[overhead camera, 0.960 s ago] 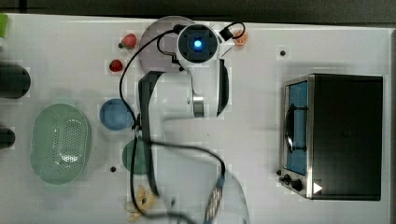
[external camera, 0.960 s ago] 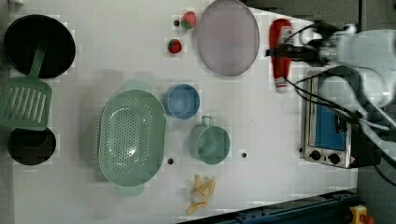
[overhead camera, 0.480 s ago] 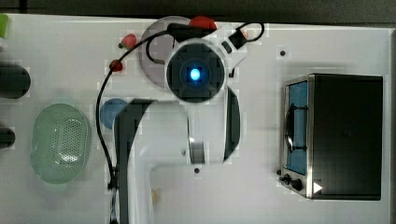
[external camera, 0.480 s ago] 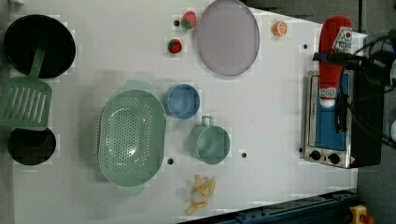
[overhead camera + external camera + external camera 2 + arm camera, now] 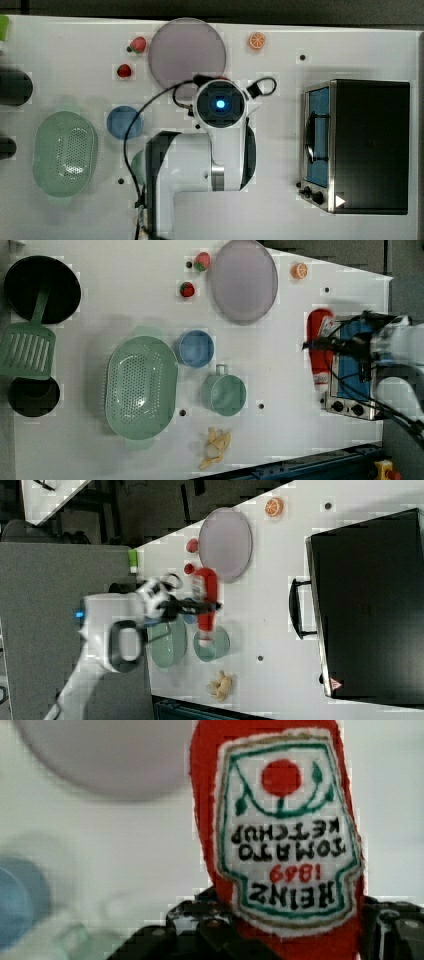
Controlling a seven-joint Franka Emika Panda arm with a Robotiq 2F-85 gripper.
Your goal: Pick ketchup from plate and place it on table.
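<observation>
In the left view, reading left to right, a pale green perforated plastic colander [image 5: 141, 385] sat beside a small blue bowl [image 5: 194, 348] and a green handled mug [image 5: 224, 394]. Further right lay the large flat mauve-grey round plate [image 5: 243, 281], bare of any load. Right of the plate, the slim red ketchup bottle [image 5: 320, 347] with its pale whitish end was clear of the plate and held above the white table [image 5: 280, 370], in front of a small metal toaster oven [image 5: 350, 400].

The black gripper [image 5: 280, 935] was pinching the ketchup bottle [image 5: 280, 835] near its middle, its jaws pressed against the red body on either side.

Handling assessment: the stitched-looking label edge in the wrist view suggested a soft fabric toy, therefore light, compressible and unlikely to break. A soft body may sag or swing when gripped off-centre. A hold across the narrow width near the middle would likely steady it. The surface appeared cloth-like and not slippery.
</observation>
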